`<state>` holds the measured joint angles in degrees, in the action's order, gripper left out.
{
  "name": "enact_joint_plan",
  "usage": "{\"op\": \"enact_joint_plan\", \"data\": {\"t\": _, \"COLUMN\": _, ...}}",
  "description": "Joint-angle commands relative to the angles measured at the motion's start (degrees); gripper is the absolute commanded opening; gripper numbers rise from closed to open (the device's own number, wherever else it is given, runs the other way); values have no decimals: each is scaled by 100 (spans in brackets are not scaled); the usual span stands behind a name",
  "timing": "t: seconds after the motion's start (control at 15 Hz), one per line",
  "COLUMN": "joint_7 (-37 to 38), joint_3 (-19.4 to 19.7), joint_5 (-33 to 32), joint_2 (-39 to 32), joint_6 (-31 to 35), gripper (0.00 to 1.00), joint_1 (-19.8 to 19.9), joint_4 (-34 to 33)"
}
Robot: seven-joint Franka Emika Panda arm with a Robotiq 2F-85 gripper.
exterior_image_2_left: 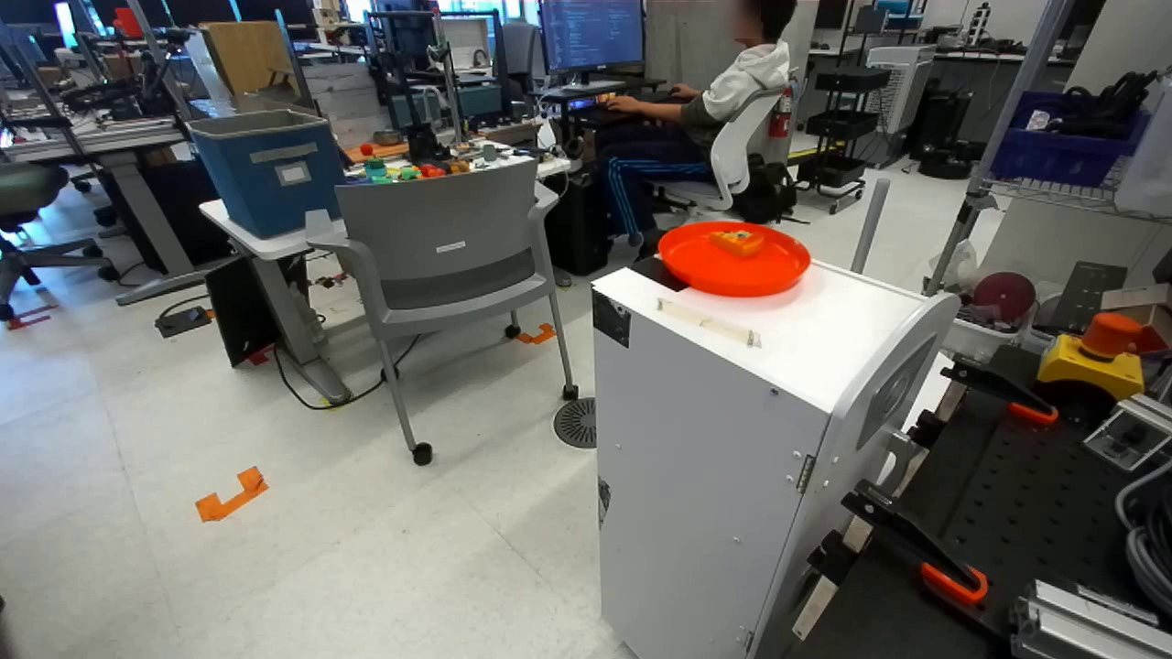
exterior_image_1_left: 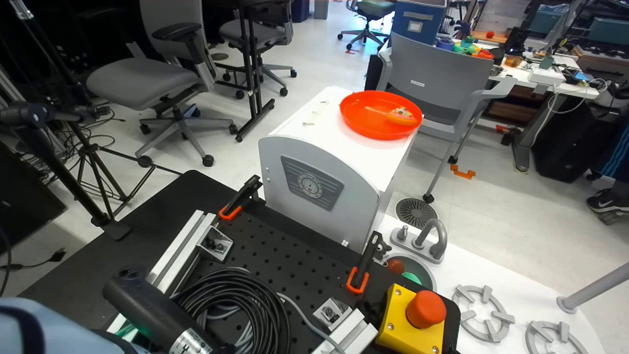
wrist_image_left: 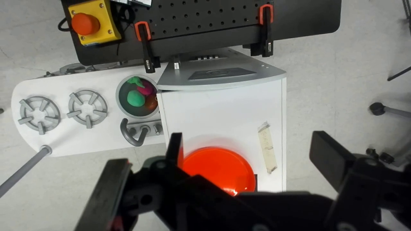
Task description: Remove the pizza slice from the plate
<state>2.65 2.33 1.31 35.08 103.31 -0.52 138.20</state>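
wrist view: the pincer (wrist_image_left: 246, 150) stands spread wide apart, and it hides part of the orange plate (wrist_image_left: 218, 165). left of the white table (wrist_image_left: 221, 109), a round toy sink (wrist_image_left: 122, 96) holds green, pink and brown toy pieces (wrist_image_left: 135, 98). in both exterior views the pizza slice (exterior_image_1_left: 400, 114) lies on the plate, inside the raised rim. in an exterior view it rests toward the plate's right side; the plate sits at the table's far end, with a strip of tape (exterior_image_1_left: 314, 115) to its left and an emergency-stop button (exterior_image_1_left: 425, 309) at the near right of the scene.
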Motion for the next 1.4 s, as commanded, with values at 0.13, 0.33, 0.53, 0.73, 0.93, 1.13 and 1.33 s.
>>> {"op": "enact_joint_plan", "data": {"t": 0.13, "joint_7": -576, "joint_3": 423, "joint_5": -19, "joint_2": -436, "joint_6": -573, "gripper": 100, "joint_1": 306, "joint_4": -672}}
{"op": "enact_joint_plan", "data": {"t": 0.33, "joint_7": -835, "joint_3": 593, "joint_5": 0, "joint_2": -756, "joint_6": -770, "gripper": 100, "joint_1": 398, "joint_4": -1039}}
{"op": "enact_joint_plan", "data": {"t": 0.53, "joint_7": -953, "joint_3": 489, "joint_5": -281, "joint_2": -921, "joint_6": -733, "gripper": 100, "joint_1": 430, "joint_4": -1137}}
{"op": "enact_joint_plan", "data": {"t": 0.73, "joint_7": -897, "joint_3": 396, "joint_5": -531, "joint_2": -1034, "joint_6": -395, "gripper": 100, "joint_1": 417, "joint_4": -1158}}
{"op": "enact_joint_plan", "data": {"t": 0.93, "joint_7": -867, "joint_3": 333, "joint_5": -695, "joint_2": -1109, "joint_6": 124, "gripper": 100, "joint_1": 408, "joint_4": -1138}}
{"op": "enact_joint_plan", "data": {"t": 1.13, "joint_7": -1142, "joint_3": 380, "joint_5": -680, "joint_2": -1195, "joint_6": 702, "gripper": 100, "joint_1": 340, "joint_4": -1149}}
{"op": "enact_joint_plan", "data": {"t": 1.33, "joint_7": -1250, "joint_3": 440, "joint_5": -598, "joint_2": -1347, "joint_6": 1042, "gripper": 100, "joint_1": 346, "joint_4": -1236}}
